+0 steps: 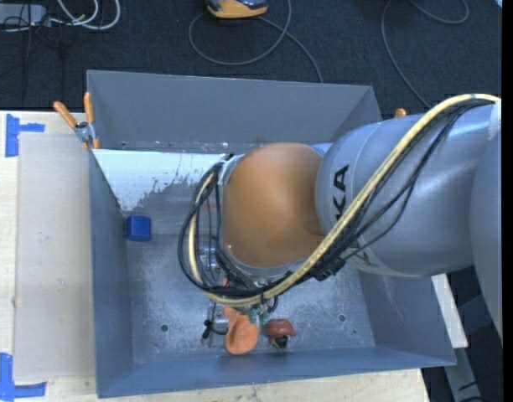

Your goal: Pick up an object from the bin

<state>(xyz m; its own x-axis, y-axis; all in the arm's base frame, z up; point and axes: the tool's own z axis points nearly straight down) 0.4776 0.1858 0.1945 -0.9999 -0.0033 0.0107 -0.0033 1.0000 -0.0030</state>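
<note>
The robot's hand (236, 315) is down low in the grey bin (114, 308), right by a small orange lump (241, 336).

The big grey arm (407, 208) comes in from the right. Its round orange cover (269, 203) hides most of the hand from above, and black and yellow cables (192, 233) loop around the cover. The hand pokes out under the cover, close to the bin's near wall. The orange lump lies on the bin floor just under the hand. They look like they touch, but I cannot tell if the hand is wide, narrow, or holding the lump. A small dark red thing (279, 331) sits just beside the lump, on the side the arm comes from. A blue block (139, 228) lies well apart from them, near the far-side wall across from the arm.
</note>
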